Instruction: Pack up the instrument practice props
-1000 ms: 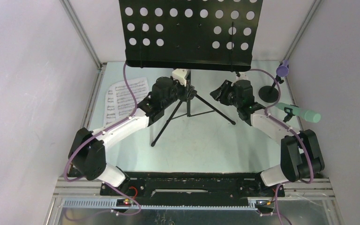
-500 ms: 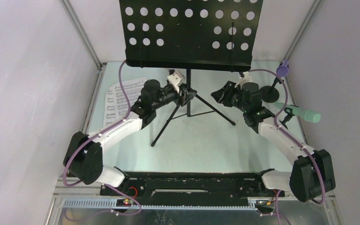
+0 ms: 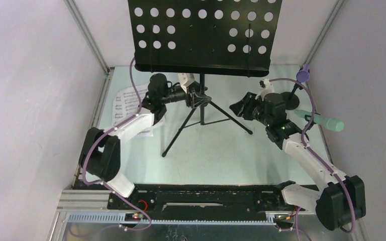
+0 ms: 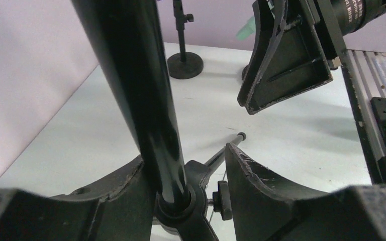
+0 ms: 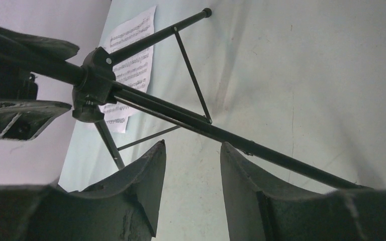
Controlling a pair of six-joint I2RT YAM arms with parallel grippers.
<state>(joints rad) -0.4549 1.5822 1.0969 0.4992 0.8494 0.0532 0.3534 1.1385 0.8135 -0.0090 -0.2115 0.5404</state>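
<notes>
Now | left pincer (image 4: 185,155) parted astride rack pole (image 4: 135,75) | right pincer (image 5: 192,144) parted, empty | plate (image 3: 201,35) top cut off

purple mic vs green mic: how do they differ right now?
Colour: the purple mic is lilac, the green mic is mint.
Pose: the purple mic tips upward on its round-based holder. The green mic lies nearly level in its clip.
Place: the purple mic sits farther back, the green mic nearer the arm bases.
Shared: both are mounted in black holders on the right side.
</notes>
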